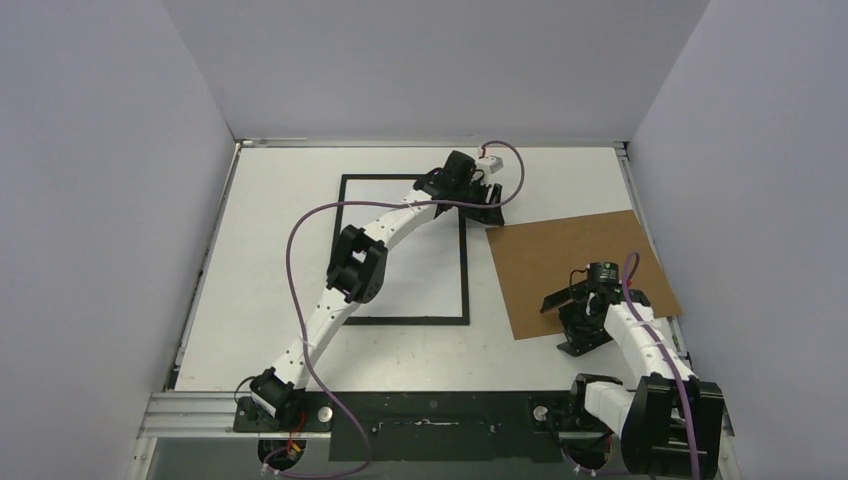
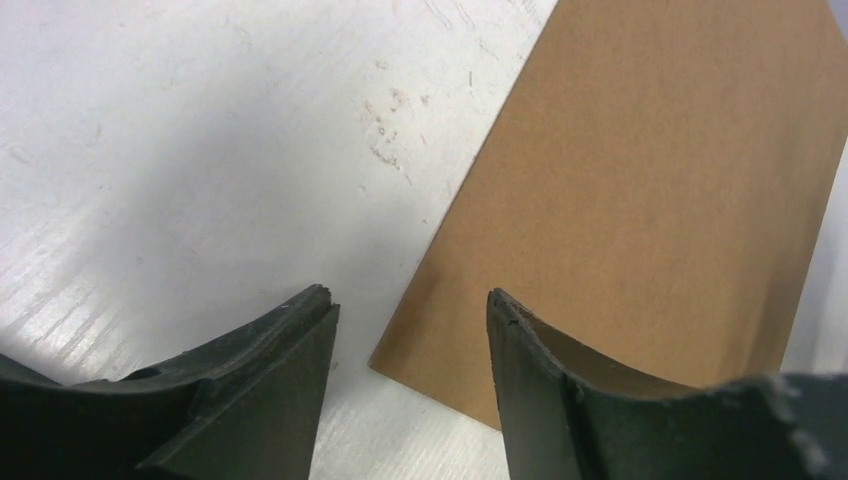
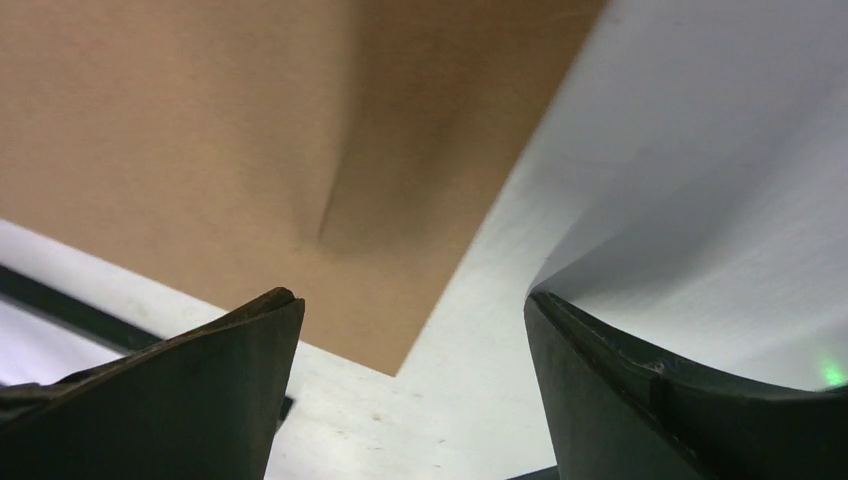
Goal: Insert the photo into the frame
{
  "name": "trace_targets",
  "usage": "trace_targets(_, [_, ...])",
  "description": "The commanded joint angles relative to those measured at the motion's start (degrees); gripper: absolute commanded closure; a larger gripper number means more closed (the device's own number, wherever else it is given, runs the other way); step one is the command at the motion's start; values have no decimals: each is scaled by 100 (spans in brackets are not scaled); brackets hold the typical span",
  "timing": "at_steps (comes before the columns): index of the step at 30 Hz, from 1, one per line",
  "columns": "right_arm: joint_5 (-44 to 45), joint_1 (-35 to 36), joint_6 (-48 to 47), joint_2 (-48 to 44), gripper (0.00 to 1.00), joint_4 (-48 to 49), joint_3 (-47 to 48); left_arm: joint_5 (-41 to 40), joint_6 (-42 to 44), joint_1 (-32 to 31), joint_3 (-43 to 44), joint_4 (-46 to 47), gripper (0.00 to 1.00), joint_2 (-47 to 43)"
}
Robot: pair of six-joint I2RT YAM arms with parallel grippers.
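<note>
The thin black frame (image 1: 465,270) lies flat left of the table's middle, and the area inside it looks as white as the table. The photo's sunset print shows in no view; I cannot tell whether it lies in the frame. My left gripper (image 1: 487,205) reaches past the frame's far right corner. Its jaws are open (image 2: 410,300) over the far left corner of a brown cardboard sheet (image 2: 650,180). My right gripper (image 1: 575,310) hangs open (image 3: 412,300) above the sheet's near left corner (image 3: 250,130). Neither gripper holds anything.
The brown cardboard sheet (image 1: 580,270) lies tilted on the right half of the table, just right of the frame. A black strip (image 3: 70,305), probably the frame's edge, shows at the left of the right wrist view. Pale walls enclose the table on three sides.
</note>
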Motion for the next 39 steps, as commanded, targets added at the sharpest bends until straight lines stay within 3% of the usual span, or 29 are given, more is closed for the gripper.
trace_targets(1, [-449,-72,115,240,16,850,-153,569,242,-23,54,-779,48,280])
trace_targets(8, [-1078,-72,365,753,16,1999,-463,907,558,-8,-227,-1492,61,130])
trace_targets(15, [-1364,-72,470,870,16,2661,-475,1238,629,79,-330,-1851,64,-105])
trace_targets(25, [-1388,-72,624,467,15,2798,-428,1678,435,144,-457,-1697,66,-664])
trace_targets(39, [-1397,10,443,411,15,2664,-223,976,494,182,-897,-1809,69,-1310])
